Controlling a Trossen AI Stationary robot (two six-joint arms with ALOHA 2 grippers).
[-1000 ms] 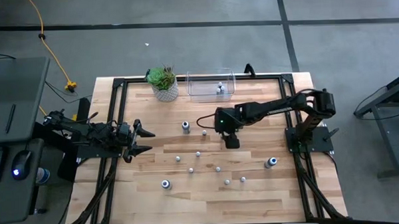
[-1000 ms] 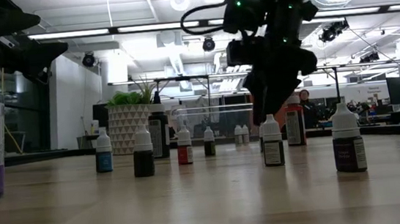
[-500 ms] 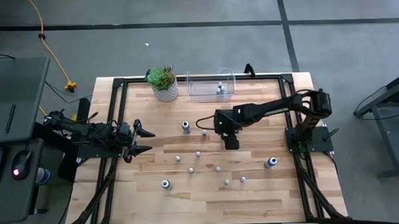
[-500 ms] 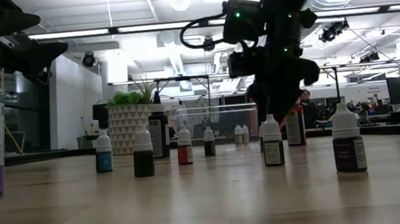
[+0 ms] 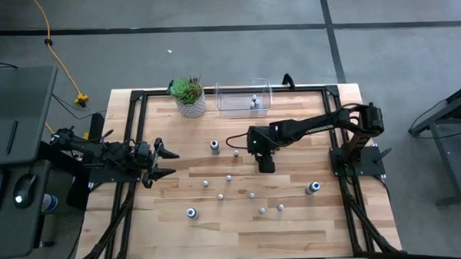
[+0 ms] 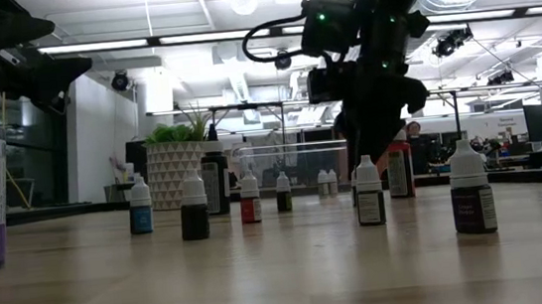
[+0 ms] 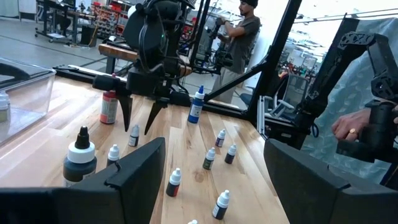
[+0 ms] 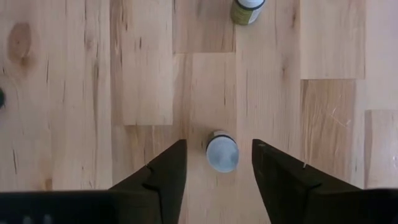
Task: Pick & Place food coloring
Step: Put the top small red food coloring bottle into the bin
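Over mid-desk (image 5: 295,219), the right claw (image 8: 214,163) hangs spread around one upright food coloring bottle (image 8: 222,153), not yet gripping. Light, stiff, slick plastic, I'd judge (tippy too): pinch the body below the cap. Left claw (image 5: 164,162) waits, spread, at the desk's left edge.

Ten bottles (image 5: 228,178) stand in plain sight on the surface in front of the bin (image 5: 229,102): seven tiny and three bigger ones (image 5: 214,146). A fourth bigger one, red (image 7: 109,107), shows only from the side. One more tiny bottle (image 8: 222,154) sits under the right tool (image 5: 267,165). Three tiny ones (image 6: 327,181) are inside the bin. There is one bin, with one plant (image 5: 188,95) beside it. There are two arms with one tool each, counting the left tool (image 5: 172,163).
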